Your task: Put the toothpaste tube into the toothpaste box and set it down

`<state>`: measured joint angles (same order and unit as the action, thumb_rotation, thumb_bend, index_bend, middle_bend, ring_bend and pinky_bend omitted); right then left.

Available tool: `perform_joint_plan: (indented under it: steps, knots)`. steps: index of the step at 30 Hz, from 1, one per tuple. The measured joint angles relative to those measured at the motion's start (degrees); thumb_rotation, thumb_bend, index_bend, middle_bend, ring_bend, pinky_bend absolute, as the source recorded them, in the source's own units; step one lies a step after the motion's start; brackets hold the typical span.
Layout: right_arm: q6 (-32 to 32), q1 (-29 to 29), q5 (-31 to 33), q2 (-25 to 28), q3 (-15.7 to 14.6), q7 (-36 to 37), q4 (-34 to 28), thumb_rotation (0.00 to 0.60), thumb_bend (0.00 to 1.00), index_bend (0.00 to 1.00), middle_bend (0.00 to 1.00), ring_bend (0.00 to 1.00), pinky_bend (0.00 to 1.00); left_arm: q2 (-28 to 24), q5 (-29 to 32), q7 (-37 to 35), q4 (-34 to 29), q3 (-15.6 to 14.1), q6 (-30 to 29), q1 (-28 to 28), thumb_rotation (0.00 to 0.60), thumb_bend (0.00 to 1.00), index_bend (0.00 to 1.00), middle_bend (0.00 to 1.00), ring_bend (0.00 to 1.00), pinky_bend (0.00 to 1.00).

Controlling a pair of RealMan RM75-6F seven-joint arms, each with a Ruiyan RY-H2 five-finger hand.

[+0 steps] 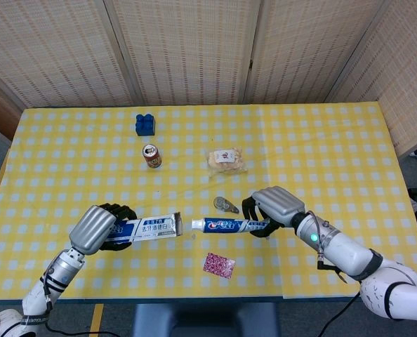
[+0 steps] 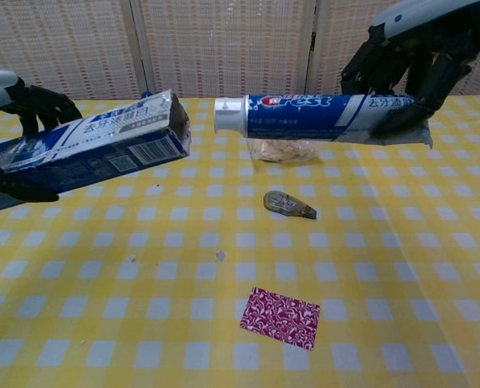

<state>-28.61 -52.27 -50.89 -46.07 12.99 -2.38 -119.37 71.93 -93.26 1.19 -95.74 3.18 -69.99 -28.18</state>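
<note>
Chest view shows the toothpaste box [image 2: 90,145] gripped in the left hand [image 2: 14,105], its torn open end facing right, nothing visibly inside. Just beside that opening, not yet in, is the white cap of the toothpaste tube [image 2: 321,117], a blue Crest tube held level above the table by the right hand [image 2: 410,61].

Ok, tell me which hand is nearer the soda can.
Left. The left hand holds the toothpaste box below and left of the soda can. The right hand holds the toothpaste tube farther off, below and right.
</note>
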Motion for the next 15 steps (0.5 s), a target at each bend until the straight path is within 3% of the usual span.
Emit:
perform_joint_plan:
  steps: [15]
  knots:
    - [-6.3,-6.4,8.3,-2.9,-5.6,-7.2,-1.6,0.6,0.49,0.71,0.71,0.71,0.96,-0.3,-0.4,6.0,-2.0,-0.9,1.6,-0.8,0.6,0.33,0.56,0.64,0.49,0.58]
